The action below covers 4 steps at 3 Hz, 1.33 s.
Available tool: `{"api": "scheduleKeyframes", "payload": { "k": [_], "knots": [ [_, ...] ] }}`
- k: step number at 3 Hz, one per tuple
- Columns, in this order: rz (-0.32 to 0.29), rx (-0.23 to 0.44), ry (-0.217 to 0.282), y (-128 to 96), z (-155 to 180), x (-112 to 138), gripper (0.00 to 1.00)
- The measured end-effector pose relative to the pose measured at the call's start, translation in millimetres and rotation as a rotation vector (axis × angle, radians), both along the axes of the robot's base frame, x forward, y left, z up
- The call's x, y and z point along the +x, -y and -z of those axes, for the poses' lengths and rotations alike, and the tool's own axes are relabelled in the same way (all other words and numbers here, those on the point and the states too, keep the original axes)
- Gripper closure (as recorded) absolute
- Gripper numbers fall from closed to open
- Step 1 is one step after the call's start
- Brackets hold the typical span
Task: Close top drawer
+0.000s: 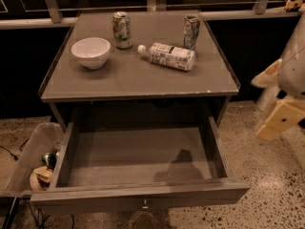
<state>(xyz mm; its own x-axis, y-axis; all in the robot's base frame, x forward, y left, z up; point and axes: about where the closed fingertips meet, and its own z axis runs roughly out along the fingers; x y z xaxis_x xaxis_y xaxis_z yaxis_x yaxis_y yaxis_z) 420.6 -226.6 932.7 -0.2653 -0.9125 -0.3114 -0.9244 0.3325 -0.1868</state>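
Observation:
The top drawer (95, 198) of the grey table is pulled fully out toward me and is empty inside. Its flat front panel carries a small round metal knob (145, 205) at the centre, near the bottom edge of the view. My gripper (281, 120) shows as cream-coloured parts at the right edge, to the right of the drawer and level with its opening. It touches nothing.
On the table top (128, 80) stand a white bowl (90, 52), a green can (122, 30), a second can (191, 31) and a lying plastic bottle (169, 56). A bin (28, 161) with rubbish sits on the speckled floor, left of the drawer.

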Motion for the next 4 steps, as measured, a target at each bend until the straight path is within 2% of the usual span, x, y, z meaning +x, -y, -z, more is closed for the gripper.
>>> {"api": "scheduleKeyframes", "payload": {
  "k": [1, 2, 3, 4],
  "knots": [
    [-0.031, 0.117, 0.011, -12, 39, -13, 0.46],
    [-0.122, 0.235, 0.038, -43, 74, -29, 0.69],
    [-0.194, 0.238, 0.067, -50, 74, -32, 0.92],
    [-0.195, 0.237, 0.068, -50, 74, -32, 1.00]
  ]
}}
